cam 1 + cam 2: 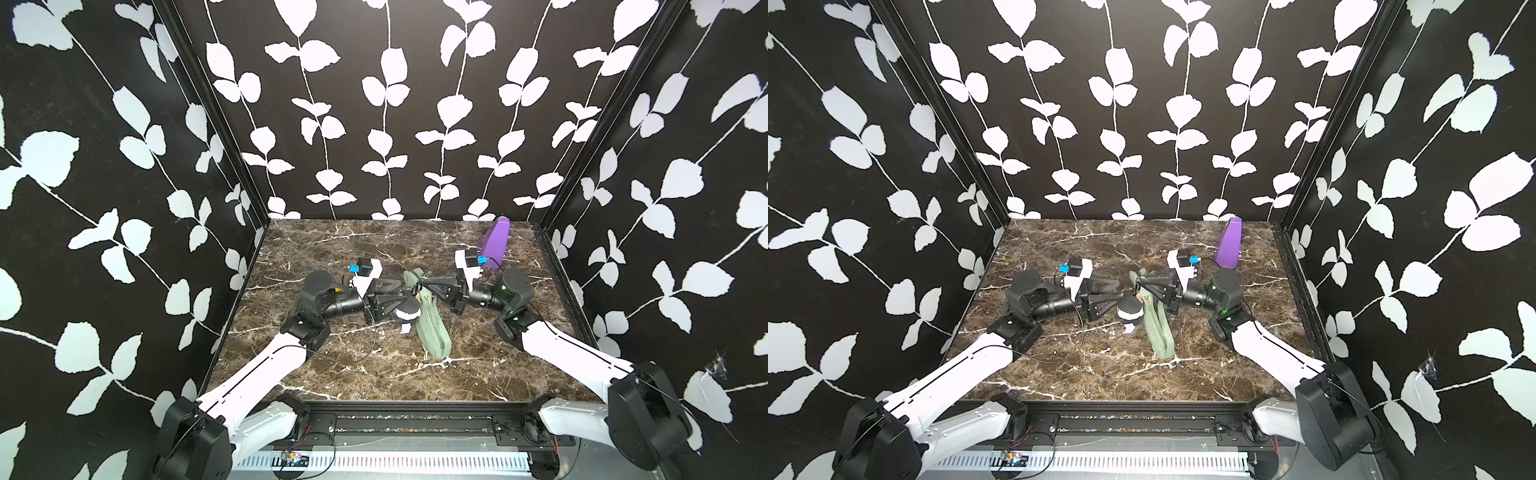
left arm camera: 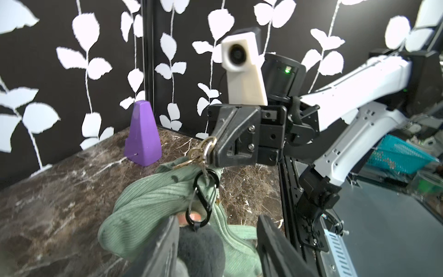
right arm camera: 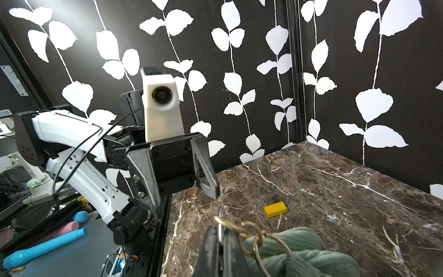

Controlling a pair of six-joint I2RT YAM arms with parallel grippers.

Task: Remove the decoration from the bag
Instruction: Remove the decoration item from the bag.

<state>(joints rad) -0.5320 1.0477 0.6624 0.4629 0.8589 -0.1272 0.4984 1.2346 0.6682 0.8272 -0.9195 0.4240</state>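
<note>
Gold ring (image 2: pixel 208 146) pinched by right pincer (image 2: pixel 212 153); left pincer (image 3: pixel 185 203) open.

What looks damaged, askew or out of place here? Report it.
The wallpaper on the right wall is torn and puckered low down. The bag is bunched at its far end, where the right tool pinches its gold clasp. Nothing looks spilled.

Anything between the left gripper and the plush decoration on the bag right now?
Nothing visible. The left gripper has its jaws open on either side of the grey plush decoration. A black carabiner links it to the gold rings on the bag, which the right gripper pinches shut.
</note>
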